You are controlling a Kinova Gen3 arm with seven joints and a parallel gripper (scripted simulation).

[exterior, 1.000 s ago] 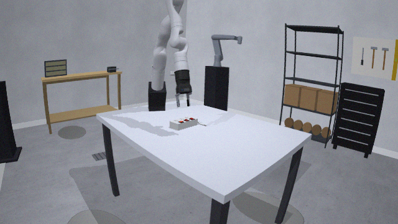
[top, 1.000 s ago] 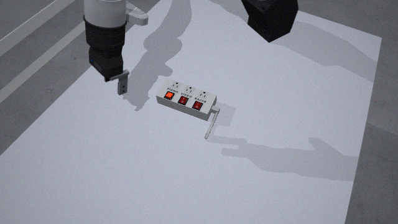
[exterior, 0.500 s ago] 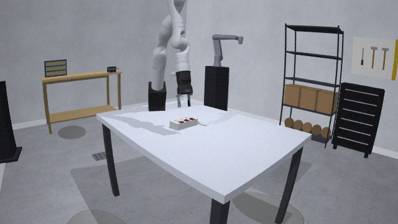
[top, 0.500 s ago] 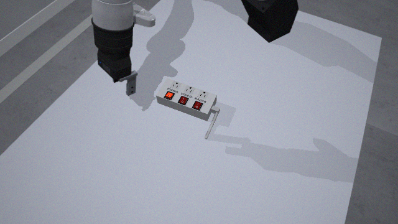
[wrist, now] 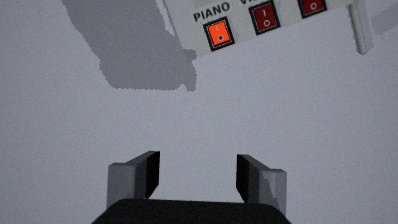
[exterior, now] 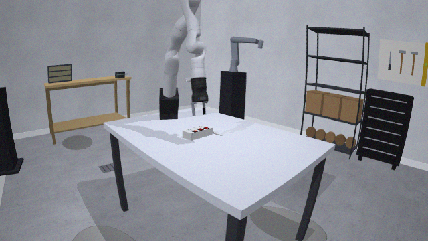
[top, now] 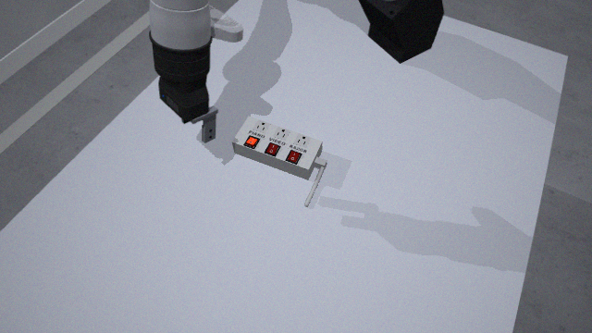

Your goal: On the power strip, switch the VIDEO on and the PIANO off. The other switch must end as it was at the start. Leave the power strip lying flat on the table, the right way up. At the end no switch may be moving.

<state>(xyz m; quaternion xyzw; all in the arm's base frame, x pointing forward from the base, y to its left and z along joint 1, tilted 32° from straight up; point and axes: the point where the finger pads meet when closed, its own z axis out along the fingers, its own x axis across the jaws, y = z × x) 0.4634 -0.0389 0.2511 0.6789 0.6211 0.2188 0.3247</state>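
Observation:
A white power strip point(top: 278, 144) lies flat on the white table, right way up, with three red rocker switches. The PIANO switch point(top: 251, 141) at its left end glows bright orange-red. The VIDEO switch point(top: 272, 149) in the middle and the third switch point(top: 293, 156) at the right are dark red. My gripper point(top: 208, 127) hangs above the table just left of the strip's PIANO end, open and empty. In the wrist view the fingers stand wide apart, and the PIANO switch point(wrist: 218, 33) and VIDEO switch point(wrist: 264, 17) show at the top edge. The strip also shows in the exterior view point(exterior: 197, 132).
A short white cable stub point(top: 314, 185) sticks out from the strip's right end. A black pedestal point(top: 401, 25) with a second arm stands at the table's far edge. A shelf rack point(exterior: 335, 90) and a wooden side table point(exterior: 87, 100) stand away from the table.

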